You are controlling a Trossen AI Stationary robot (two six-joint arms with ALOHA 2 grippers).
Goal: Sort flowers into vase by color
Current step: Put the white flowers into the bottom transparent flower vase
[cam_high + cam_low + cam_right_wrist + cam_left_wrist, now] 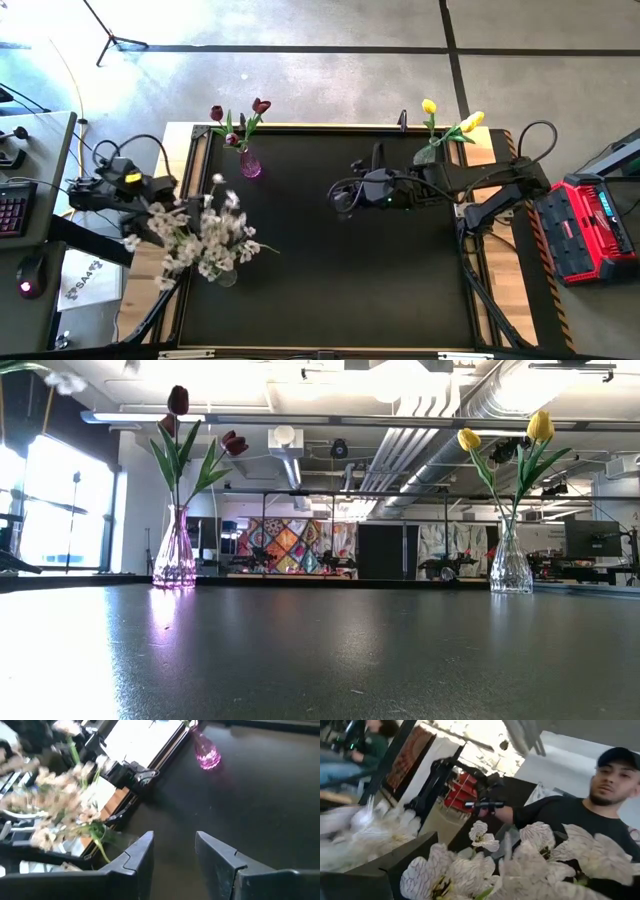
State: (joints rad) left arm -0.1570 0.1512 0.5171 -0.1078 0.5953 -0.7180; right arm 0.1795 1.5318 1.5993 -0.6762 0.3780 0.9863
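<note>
Three dark maroon tulips [240, 115] stand in a pink glass vase [250, 163] at the table's far left. At the far right, two yellow tulips [450, 120] stand in a clear vase [427, 153]. A bunch of white blossom sprays [205, 238] stands upright at the left edge, its green stems [100, 840] running down into a faint clear vase [227, 276]. My left gripper [152, 218] is open right beside the bunch. The blossoms [520, 860] fill its view and hide one finger. My right gripper [342, 197] hangs open over the table's middle, holding nothing. My left gripper is close against the white blossoms [470, 870], level from the table's left side. The blossoms cover the gap, so I cannot tell whether a finger touches them.
The dark table top [340, 280] is bare between the vases. A person in a dark shirt and cap [600, 815] shows beyond the table. A red case [590, 225] lies off the right edge. A desk with a keyboard [12, 205] stands on the left.
</note>
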